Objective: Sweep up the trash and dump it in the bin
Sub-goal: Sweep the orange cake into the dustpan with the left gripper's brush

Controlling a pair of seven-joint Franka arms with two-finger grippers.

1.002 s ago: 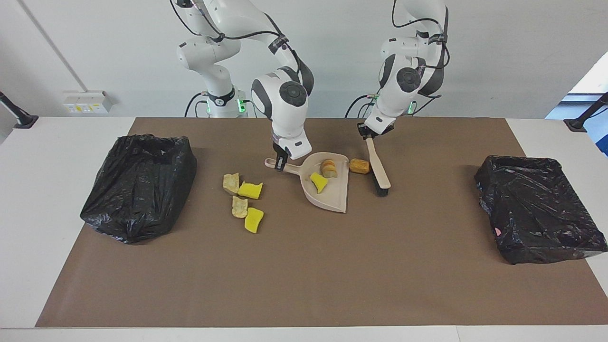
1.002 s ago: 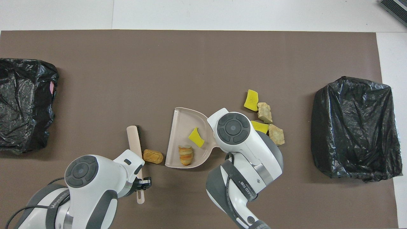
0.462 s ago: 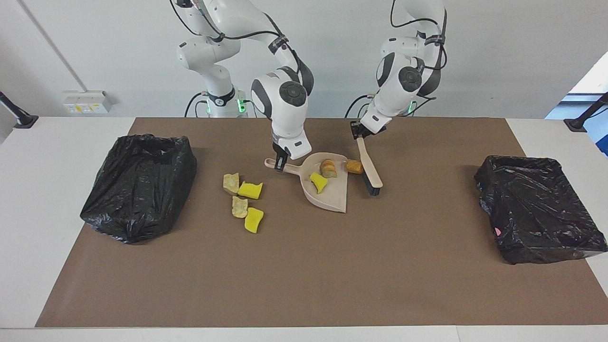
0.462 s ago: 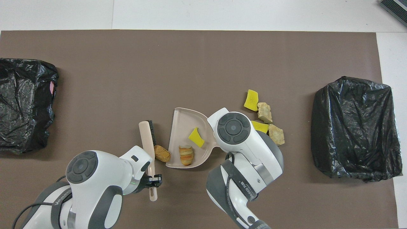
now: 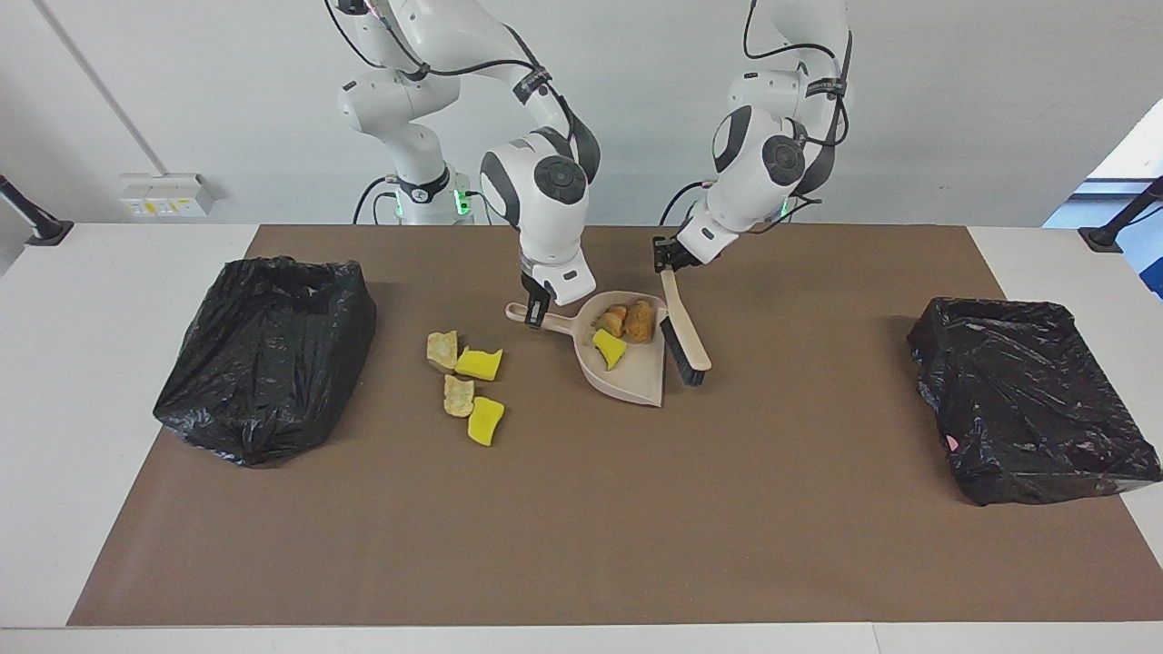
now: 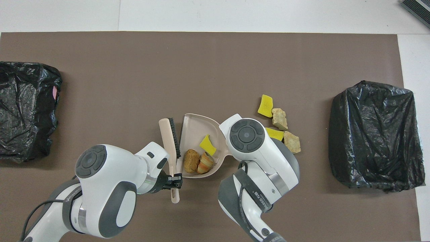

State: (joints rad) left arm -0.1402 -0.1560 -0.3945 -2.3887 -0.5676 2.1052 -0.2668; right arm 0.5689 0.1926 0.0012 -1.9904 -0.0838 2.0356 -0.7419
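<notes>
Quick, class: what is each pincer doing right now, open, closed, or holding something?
Left pincer: closed on the brush handle, bristles at the dustpan's open edge.
Right pincer: closed on the dustpan handle.

I see a white tabletop (image 5: 109,509) under a brown mat (image 5: 581,509), a plain white wall (image 5: 954,100) with a socket box (image 5: 164,193), and daylight at a window (image 5: 1127,154)

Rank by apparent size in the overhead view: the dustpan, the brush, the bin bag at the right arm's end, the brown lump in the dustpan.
1. Bin bag
2. Dustpan
3. Brush, close to the dustpan in length but much narrower
4. Brown lump
</notes>
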